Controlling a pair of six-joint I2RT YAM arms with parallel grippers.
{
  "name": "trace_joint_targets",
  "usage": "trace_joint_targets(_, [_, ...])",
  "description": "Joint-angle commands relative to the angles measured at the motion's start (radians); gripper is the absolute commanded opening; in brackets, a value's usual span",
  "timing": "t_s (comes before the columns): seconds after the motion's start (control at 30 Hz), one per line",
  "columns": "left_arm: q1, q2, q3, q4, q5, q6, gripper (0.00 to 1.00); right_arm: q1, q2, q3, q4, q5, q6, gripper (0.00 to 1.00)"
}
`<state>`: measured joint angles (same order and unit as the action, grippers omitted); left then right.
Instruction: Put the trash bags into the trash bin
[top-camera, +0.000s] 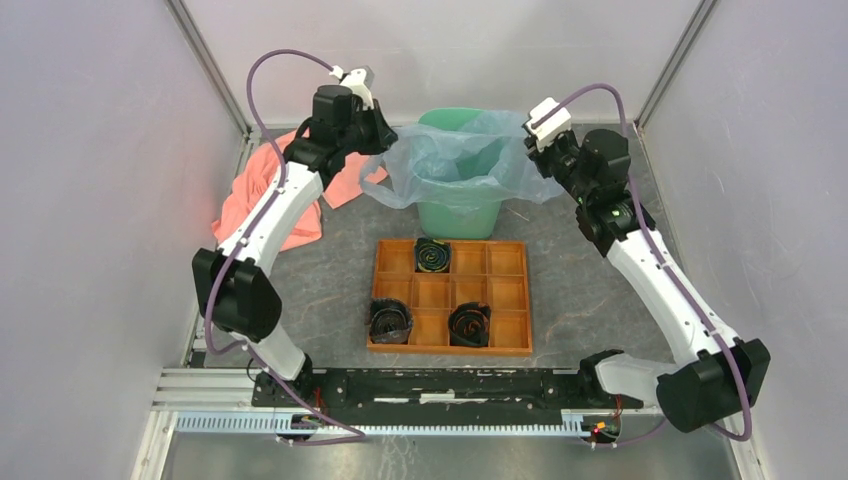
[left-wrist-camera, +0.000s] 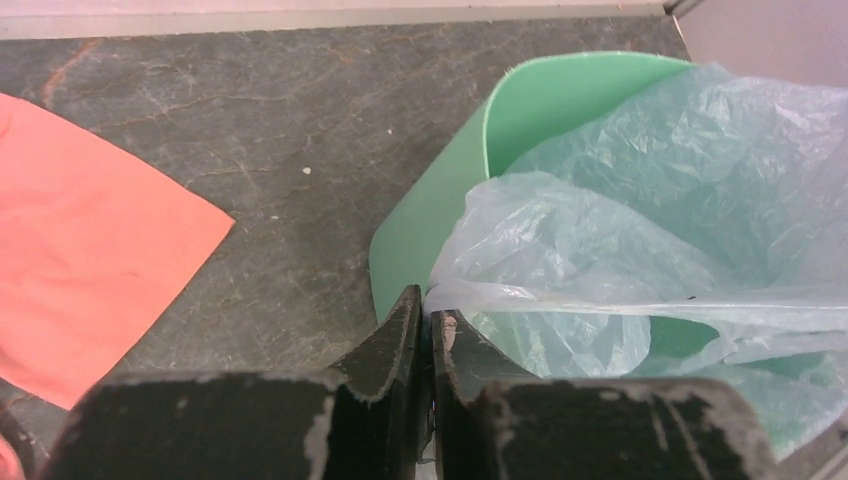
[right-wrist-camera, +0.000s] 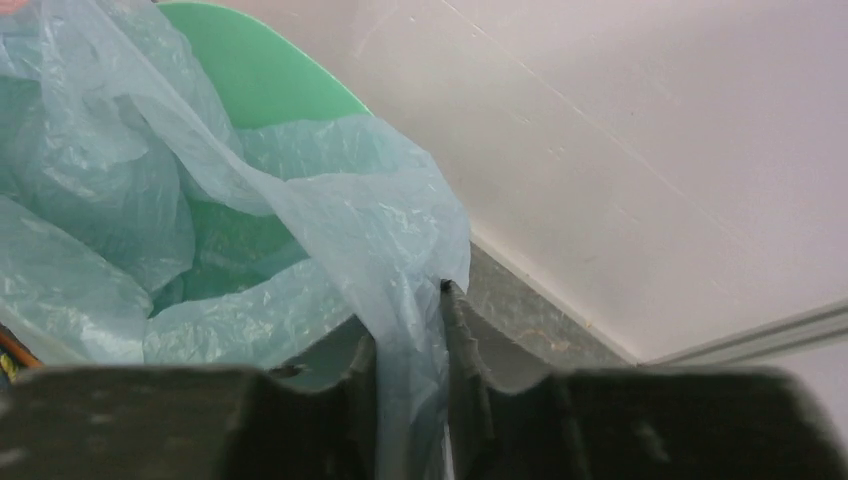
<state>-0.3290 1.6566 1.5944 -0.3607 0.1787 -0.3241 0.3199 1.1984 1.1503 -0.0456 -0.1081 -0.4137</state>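
**Grey table, green bin, one blue bag held by two arms**

Dark grey table (top-camera: 330, 280) with pale walls all round it. At the far side stands the green trash bin (top-camera: 458, 215). The thin blue trash bag (top-camera: 450, 160) lies over its mouth. The bag is pulled wide, out past the bin on both sides. Its middle sags down into the bin and its front edge hangs over the near rim. The far rim shows bare green.

The left arm comes up from its base and bends out to the left at the elbow. Then it reaches far forward to the bin's left side. The left claw (left-wrist-camera: 425, 310) has its two fingers pressed almost together, and they nip the bag's left corner just outside the rim.

The right arm does the same on the other side, with its elbow out to the right. The right claw (right-wrist-camera: 410, 310) pinches a fold of the bag that runs between its fingers, close by the wall.

A pink cloth (top-camera: 270, 200) lies to the left, partly under the left arm. Nearer the arms sits a wooden tray (top-camera: 505, 295) with three black rolls (top-camera: 432, 256) in its boxes.
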Motion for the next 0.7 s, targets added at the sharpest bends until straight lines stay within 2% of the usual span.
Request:
trace_joint_targets(0.0, [0.018,0.030,0.064,0.067,-0.067,-0.065,0.11,-0.002,0.089,0.112,0.034,-0.032,0.046,0.22])
trace_joint_targets(0.1, [0.022,0.054,0.089,0.080,-0.073,-0.082,0.09,-0.010,0.200,0.260,-0.109,-0.106,0.087,0.08])
trace_joint_targets(0.17, [0.026,0.070,0.099,0.091,-0.068,-0.096,0.07,-0.026,0.283,0.367,-0.213,-0.230,0.140,0.01])
trace_joint_targets(0.33, [0.028,0.073,0.093,0.111,-0.049,-0.114,0.06,-0.039,0.369,0.519,-0.398,-0.564,0.233,0.01])
trace_joint_targets(0.5, [0.028,0.043,0.050,0.139,-0.031,-0.129,0.04,-0.038,0.303,0.416,-0.443,-0.658,0.292,0.01])
trace_joint_targets(0.63, [0.028,0.030,0.013,0.182,-0.040,-0.140,0.02,-0.062,0.288,0.346,-0.337,-0.806,0.409,0.00])
trace_joint_targets(0.67, [0.028,0.032,0.012,0.186,-0.041,-0.142,0.02,-0.083,0.291,0.328,-0.280,-0.811,0.491,0.00])
